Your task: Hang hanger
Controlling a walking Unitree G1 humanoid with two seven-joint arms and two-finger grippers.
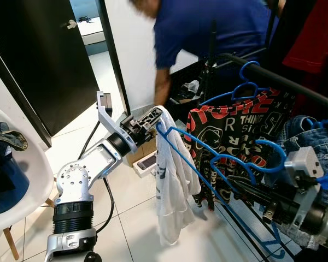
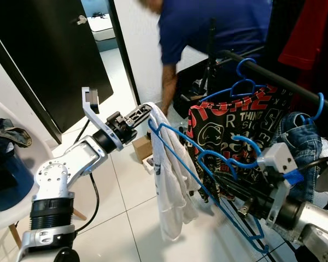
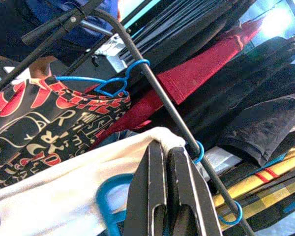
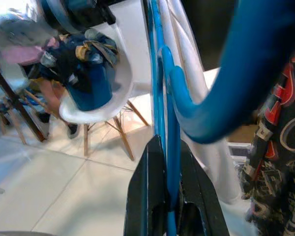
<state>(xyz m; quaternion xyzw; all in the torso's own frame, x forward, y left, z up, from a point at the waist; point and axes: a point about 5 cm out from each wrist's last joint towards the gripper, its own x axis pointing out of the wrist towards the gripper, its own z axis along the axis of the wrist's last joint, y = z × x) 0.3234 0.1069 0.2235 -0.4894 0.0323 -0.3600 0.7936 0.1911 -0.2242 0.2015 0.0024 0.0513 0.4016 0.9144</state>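
Note:
A blue plastic hanger [image 1: 208,164] is held in the air, tilted, in front of the black clothes rail [image 1: 273,76]. My left gripper [image 1: 156,115] is shut on the cloth of a white shirt, beside the hanger's raised shoulder end. Lower down on the right, my right gripper [image 2: 221,183] is shut on the hanger's bar just below its hook [image 1: 270,158]. In the right wrist view the fingers [image 4: 147,182] pinch that blue bar. The hook sits below the rail and apart from it.
A red-and-black printed shirt [image 1: 235,125] and jeans [image 1: 306,131] hang on blue hangers on the rail. A person in a blue shirt [image 1: 208,27] bends over behind it. At the left stands a white chair [image 1: 27,180] with clothes; a black door [image 1: 44,54] is behind.

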